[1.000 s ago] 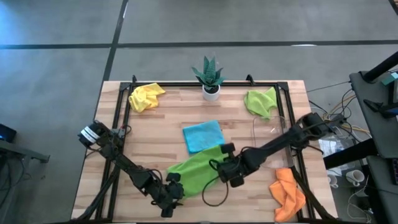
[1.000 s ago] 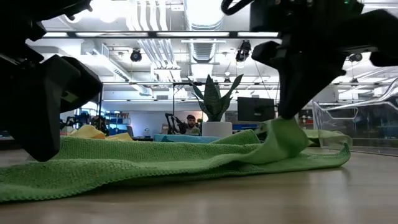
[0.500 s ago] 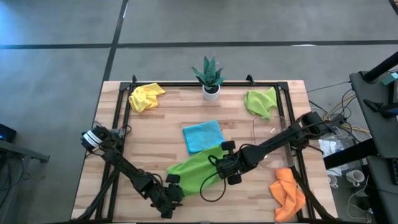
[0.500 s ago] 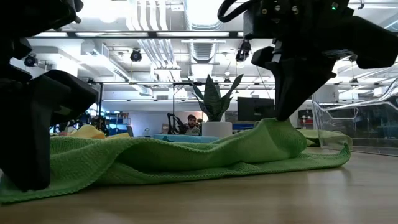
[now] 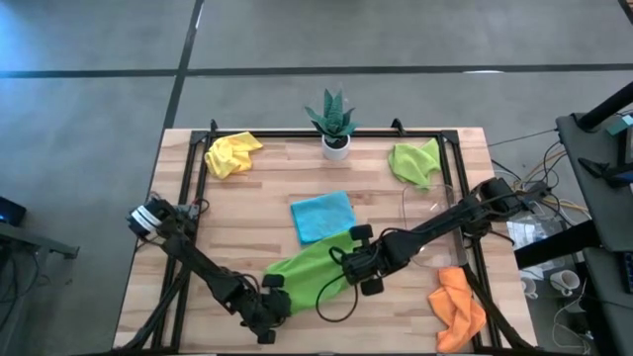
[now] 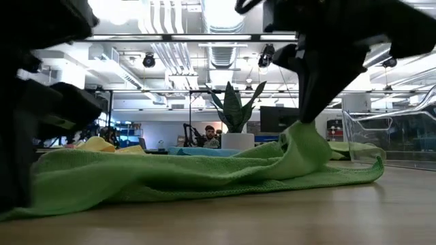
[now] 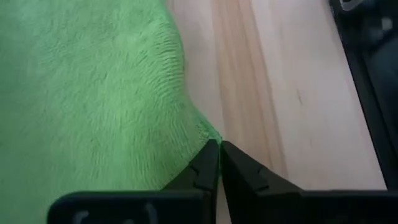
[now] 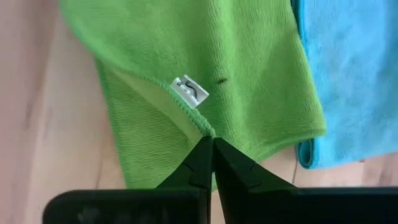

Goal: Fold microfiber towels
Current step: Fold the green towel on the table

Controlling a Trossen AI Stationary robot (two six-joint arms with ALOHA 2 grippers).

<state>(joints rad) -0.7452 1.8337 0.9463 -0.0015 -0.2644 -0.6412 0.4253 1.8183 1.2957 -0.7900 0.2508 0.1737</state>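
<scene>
Both grippers hold corners of the lime green microfiber towel (image 5: pixel 312 269) lying at the wooden bench (image 5: pixel 247 198) front: left gripper (image 7: pixel 216 151) and right gripper (image 8: pixel 209 142), jaws closed on its edge, apparently to fold it; the light blue cloth (image 5: pixel 322 216) lies just beside, crowding the fold

The potted plant (image 5: pixel 331 123) stands at the tabletop's (image 5: pixel 257 213) far edge. Left of it lies one towel (image 5: pixel 230 153), right of it another (image 5: pixel 415 162). In front of the plant lies a flat towel (image 5: pixel 323 216), and nearer still a spread towel (image 5: pixel 309 271), both pincers at its edges.
</scene>
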